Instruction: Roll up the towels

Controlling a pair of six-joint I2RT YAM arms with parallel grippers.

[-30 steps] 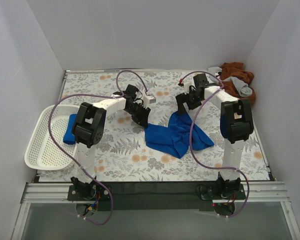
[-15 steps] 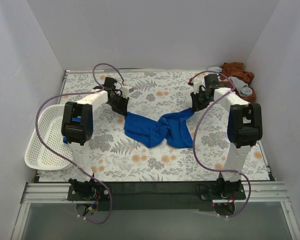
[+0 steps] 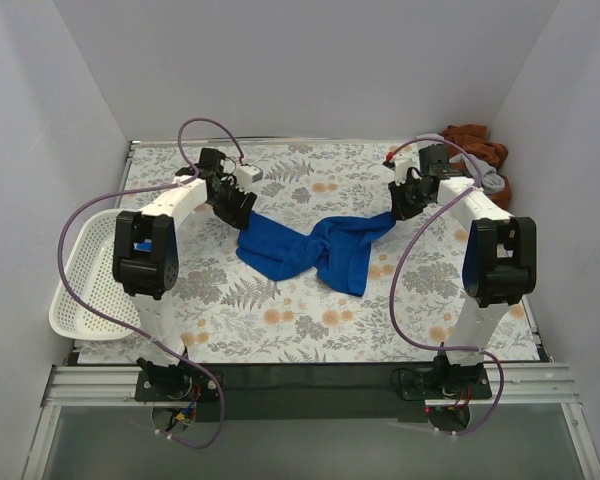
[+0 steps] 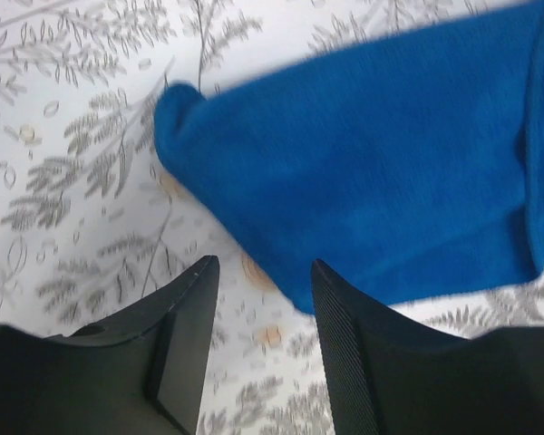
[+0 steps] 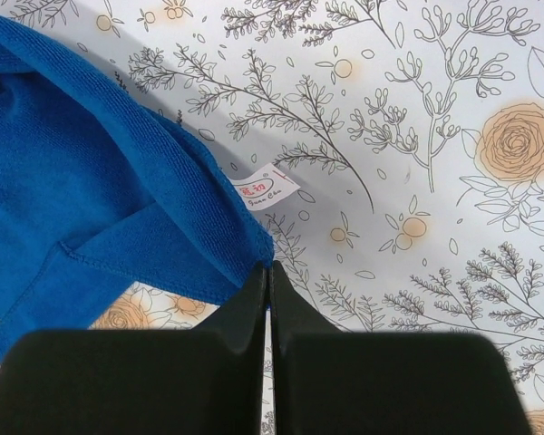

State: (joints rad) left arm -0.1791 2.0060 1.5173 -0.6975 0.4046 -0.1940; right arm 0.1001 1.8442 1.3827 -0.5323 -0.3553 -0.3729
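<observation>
A blue towel point(image 3: 310, 245) lies rumpled and stretched crosswise over the flowered table. In the top view my left gripper point(image 3: 238, 205) is at its left end. The left wrist view shows this gripper point(image 4: 261, 272) open, its jaws bare over the tablecloth, with the towel's edge point(image 4: 372, 172) just ahead of the right fingertip. My right gripper point(image 3: 405, 205) is at the towel's right end. In the right wrist view it point(image 5: 269, 268) is shut on the corner of the blue towel point(image 5: 100, 190), beside a white label point(image 5: 265, 190).
A white basket point(image 3: 80, 290) sits at the left edge, partly behind the left arm. A heap of brown towels point(image 3: 475, 150) and a grey one point(image 3: 490, 182) lies in the back right corner. White walls close in three sides.
Both arms swung outward and back, pulling the bunched blue towel out into a long strip. The right gripper shut on its corner. The left gripper opened and let go of its end.
</observation>
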